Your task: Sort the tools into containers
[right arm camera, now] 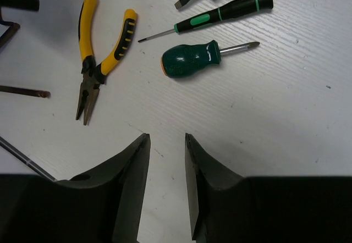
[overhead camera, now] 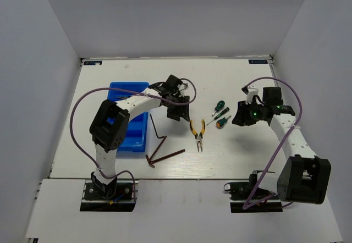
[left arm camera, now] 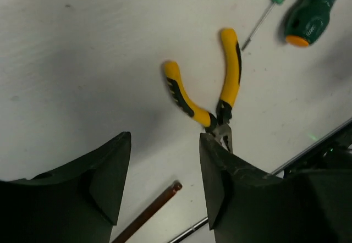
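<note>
Your left arm (overhead camera: 133, 103) bends in toward the middle. Your left gripper (left arm camera: 165, 166) points down, jaws apart, holding nothing. Your right gripper (right arm camera: 166, 155) points down too, jaws closer together and empty.

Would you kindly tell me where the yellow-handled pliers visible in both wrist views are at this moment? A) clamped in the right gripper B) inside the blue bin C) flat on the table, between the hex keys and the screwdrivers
C: the pliers lie flat on the white table, hex keys on their left-arm side, screwdrivers on their right-arm side, outside the blue bin.
</note>
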You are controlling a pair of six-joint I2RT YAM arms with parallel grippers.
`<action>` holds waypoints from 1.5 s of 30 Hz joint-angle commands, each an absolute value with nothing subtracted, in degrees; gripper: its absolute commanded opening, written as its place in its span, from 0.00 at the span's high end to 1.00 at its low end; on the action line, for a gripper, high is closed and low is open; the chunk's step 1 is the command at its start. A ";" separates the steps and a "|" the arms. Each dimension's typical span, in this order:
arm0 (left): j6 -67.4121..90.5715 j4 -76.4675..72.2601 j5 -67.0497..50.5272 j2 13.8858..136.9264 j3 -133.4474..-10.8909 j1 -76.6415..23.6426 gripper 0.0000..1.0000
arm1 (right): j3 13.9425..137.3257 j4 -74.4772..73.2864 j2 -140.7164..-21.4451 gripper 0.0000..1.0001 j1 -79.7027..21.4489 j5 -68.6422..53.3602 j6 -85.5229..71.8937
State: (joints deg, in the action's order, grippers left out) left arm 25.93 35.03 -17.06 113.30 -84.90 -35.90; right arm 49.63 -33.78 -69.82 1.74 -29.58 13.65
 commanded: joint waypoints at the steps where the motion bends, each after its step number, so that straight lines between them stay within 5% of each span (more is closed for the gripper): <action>1: 28.82 35.17 -13.10 107.23 -86.22 -36.73 0.34 | 51.86 -35.07 -69.70 0.62 1.67 -28.74 13.01; 2: 29.35 34.63 -11.88 107.23 -86.22 -38.30 0.32 | 51.94 -35.07 -69.87 0.62 1.76 -28.74 12.92; 3: 30.05 35.24 -10.73 107.23 -87.09 -39.10 0.13 | 51.86 -34.98 -70.05 0.62 1.76 -28.74 12.83; 7: 30.06 38.67 -7.92 112.30 -90.79 -42.36 0.13 | 52.03 -34.89 -70.22 0.62 1.76 -29.00 12.83; 16: 35.92 48.59 6.23 122.60 -101.51 -48.95 0.57 | 51.85 -34.72 -69.26 0.62 1.85 -29.18 12.92; 35: 46.84 49.21 12.83 121.64 -96.94 -51.76 0.47 | 51.15 -34.19 -66.27 0.62 2.11 -30.06 13.18; 41: 50.98 52.64 14.59 124.80 -98.87 -52.91 0.50 | 51.15 -34.01 -65.92 0.62 2.28 -30.23 13.10; 45: 52.38 53.96 15.81 125.94 -99.40 -53.44 0.65 | 51.06 -34.01 -65.83 0.62 2.28 -30.32 13.18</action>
